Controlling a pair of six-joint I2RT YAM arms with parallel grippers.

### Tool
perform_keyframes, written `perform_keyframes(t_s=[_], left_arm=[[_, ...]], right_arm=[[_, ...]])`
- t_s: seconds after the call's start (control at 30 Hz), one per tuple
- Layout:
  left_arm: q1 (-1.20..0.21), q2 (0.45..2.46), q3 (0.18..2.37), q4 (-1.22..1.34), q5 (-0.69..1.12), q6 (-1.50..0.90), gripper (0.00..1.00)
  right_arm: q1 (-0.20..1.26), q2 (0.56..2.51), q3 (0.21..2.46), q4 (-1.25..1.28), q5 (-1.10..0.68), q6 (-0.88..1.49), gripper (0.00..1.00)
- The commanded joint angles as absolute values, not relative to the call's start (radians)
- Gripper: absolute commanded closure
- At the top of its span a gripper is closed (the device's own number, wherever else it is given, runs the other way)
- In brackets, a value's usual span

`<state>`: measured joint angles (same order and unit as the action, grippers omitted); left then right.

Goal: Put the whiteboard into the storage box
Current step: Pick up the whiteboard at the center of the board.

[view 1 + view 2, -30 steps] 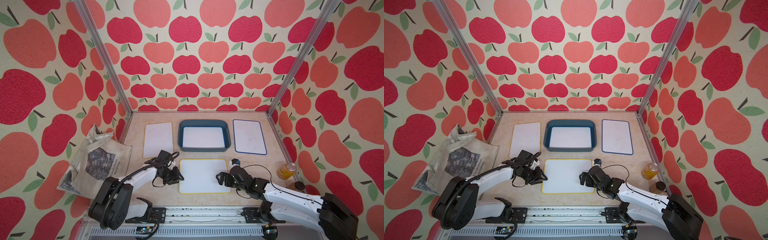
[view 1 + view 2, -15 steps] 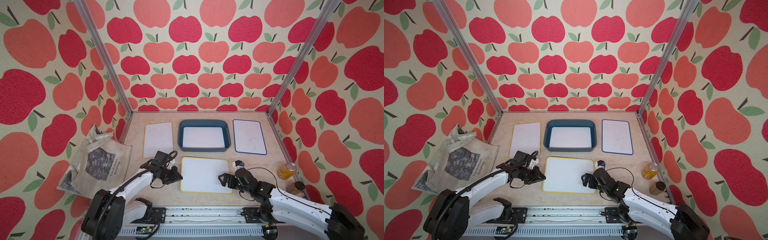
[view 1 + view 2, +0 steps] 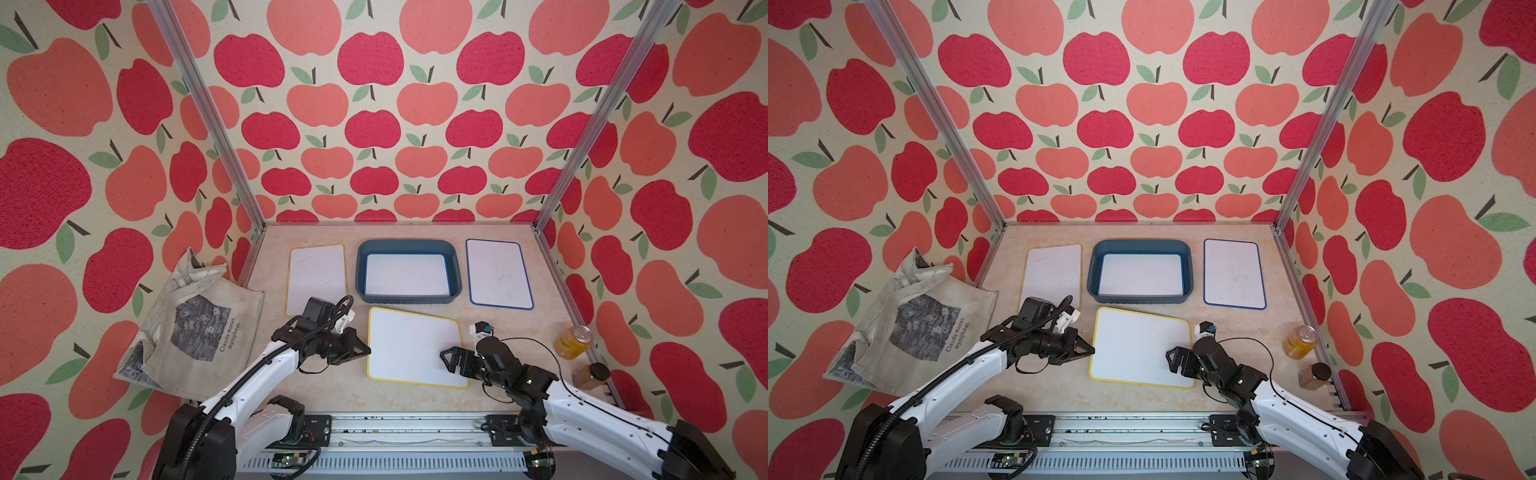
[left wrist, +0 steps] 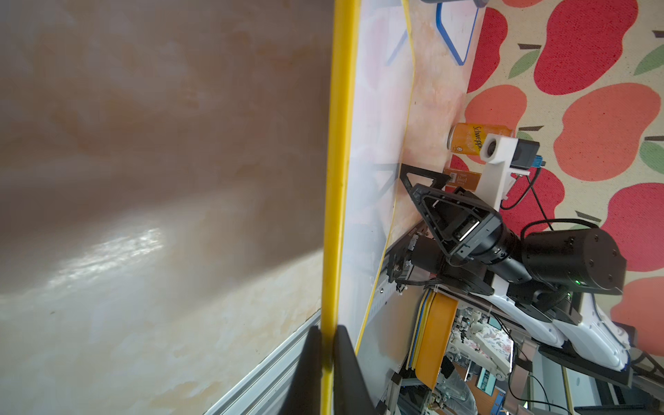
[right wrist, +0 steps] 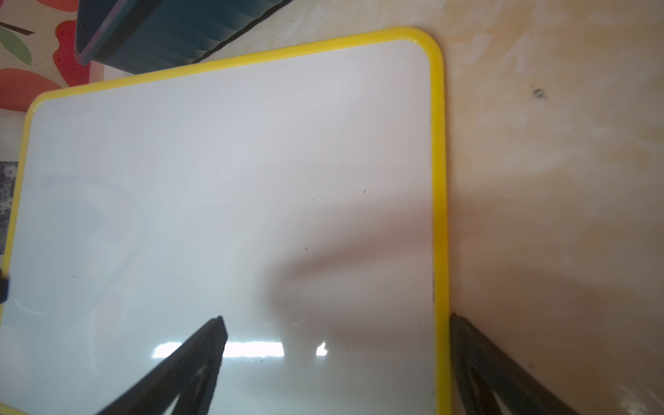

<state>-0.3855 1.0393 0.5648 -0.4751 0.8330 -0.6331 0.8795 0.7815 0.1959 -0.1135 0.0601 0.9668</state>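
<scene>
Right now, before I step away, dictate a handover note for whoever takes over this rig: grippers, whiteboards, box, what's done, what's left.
Grippers: left gripper is shut on the left edge of the yellow-edged whiteboard. The right gripper is open and straddles that board's right edge.
Things: the board sits skewed in front of the storage box, not in it. The boxed whiteboard is already inside. The pale-edged whiteboard and the blue-edged whiteboard flank the box.
Done: left grip.
Left: probably close the right gripper, then lift the board into the box.
</scene>
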Motion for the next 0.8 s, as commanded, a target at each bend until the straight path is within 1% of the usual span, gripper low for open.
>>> perform_keyframes(t_s=[0.0, 0.13, 0.3, 0.43, 0.5, 0.63, 0.73, 0.77], left_arm=[[-0.419, 1.031, 0.617, -0.457, 1.021, -0.596, 0.88], [-0.431, 1.04, 0.645, -0.468, 1.046, -0.577, 0.87], [-0.443, 1.064, 0.665, -0.479, 1.035, -0.561, 0.86], [-0.441, 1.078, 0.679, -0.498, 1.008, -0.552, 0.79], [-0.442, 1.084, 0.687, -0.504, 1.005, -0.547, 0.78], [-0.443, 1.127, 0.71, -0.535, 0.98, -0.531, 0.8], [-0.434, 1.132, 0.733, -0.569, 0.962, -0.516, 0.86], [-0.429, 1.131, 0.74, -0.577, 0.963, -0.511, 0.86]], right_arm=[[0.893, 0.805, 0.167, -0.177, -0.194, 0.981, 0.01], [0.887, 0.811, 0.169, -0.157, -0.202, 0.977, 0.01], [0.884, 0.816, 0.174, -0.157, -0.204, 0.971, 0.01], [0.878, 0.815, 0.182, -0.173, -0.206, 0.965, 0.01], [0.877, 0.811, 0.181, -0.17, -0.207, 0.966, 0.01], [0.87, 0.808, 0.197, -0.179, -0.206, 0.96, 0.01], [0.857, 0.806, 0.213, -0.203, -0.205, 0.948, 0.01], [0.848, 0.803, 0.218, -0.212, -0.205, 0.943, 0.01]])
